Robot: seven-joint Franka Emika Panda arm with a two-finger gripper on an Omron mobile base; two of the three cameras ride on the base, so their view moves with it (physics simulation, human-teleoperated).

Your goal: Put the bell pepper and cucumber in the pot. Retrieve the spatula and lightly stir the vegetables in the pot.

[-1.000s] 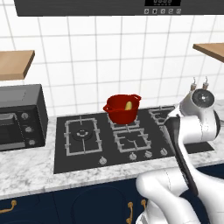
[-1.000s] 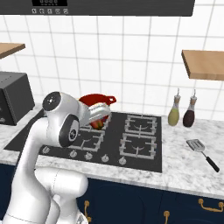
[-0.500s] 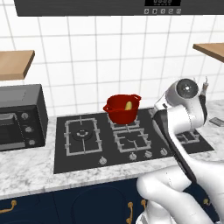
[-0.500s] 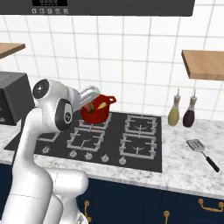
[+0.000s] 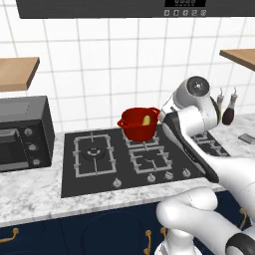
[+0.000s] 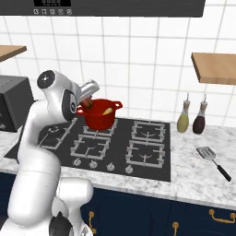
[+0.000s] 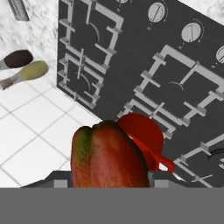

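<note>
Above the back of the black gas stove (image 6: pixel 115 145), the two-finger gripper (image 6: pixel 87 102) is clamped on a red and green bell pepper (image 7: pixel 107 155), just beside the glossy red round pot (image 6: pixel 100 114) on a rear burner. Something pale yellow lies inside the pot. Well apart, on the marble counter (image 6: pixel 193 177) at the right, lies the grey slotted spatula (image 6: pixel 212 161).

Red pot (image 5: pixel 140 124) sits upright on a rear burner, two loop handles at rim, yellowish veg piece inside, prob. the cucumber (image 5: pixel 146 120). Bell pepper (image 7: pixel 109 155), red w/ green patch, is up in the air above pot, held at the pot's rim side. Spatula (image 6: pixel 212 161) lies flat on the surface right of hob, slotted head toward wall, dark handle toward front.
</note>
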